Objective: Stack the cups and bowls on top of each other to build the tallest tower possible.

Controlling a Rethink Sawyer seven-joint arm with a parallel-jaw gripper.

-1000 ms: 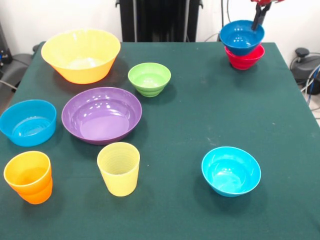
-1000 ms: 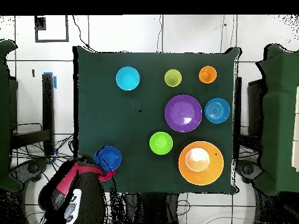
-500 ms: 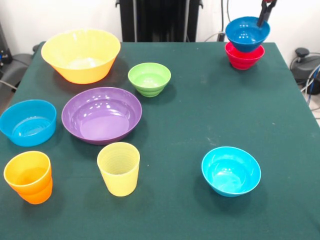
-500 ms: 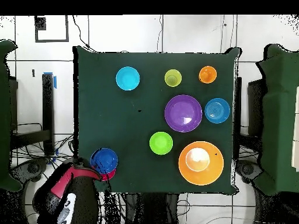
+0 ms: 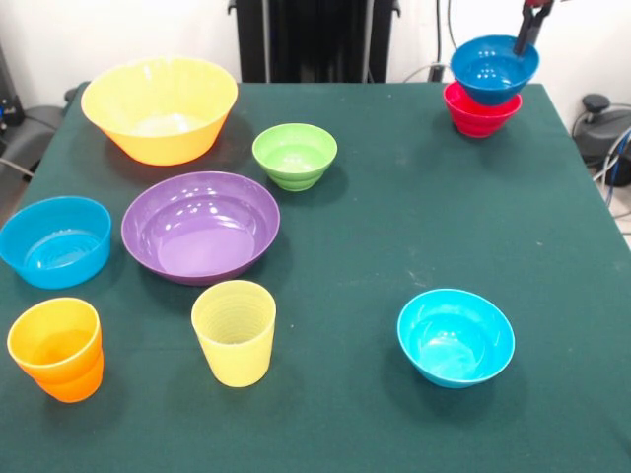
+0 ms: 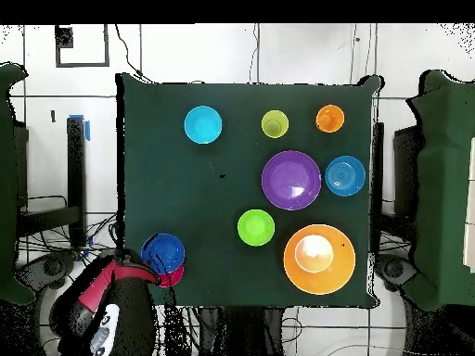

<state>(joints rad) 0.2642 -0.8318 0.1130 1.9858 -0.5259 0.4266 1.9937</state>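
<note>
The end effector [image 5: 530,30] grips the far rim of the dark blue bowl [image 5: 493,69], holding it mouth up, empty, just above the red bowl [image 5: 480,112] at the surface's [image 5: 394,227] far corner. The other bowls and cups stand upright and empty

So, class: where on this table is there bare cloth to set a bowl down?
Bare cloth lies between the lime green bowl, cyan bowl and red bowl. The side with the purple bowl, yellow-orange bowl and cups is crowded.
</note>
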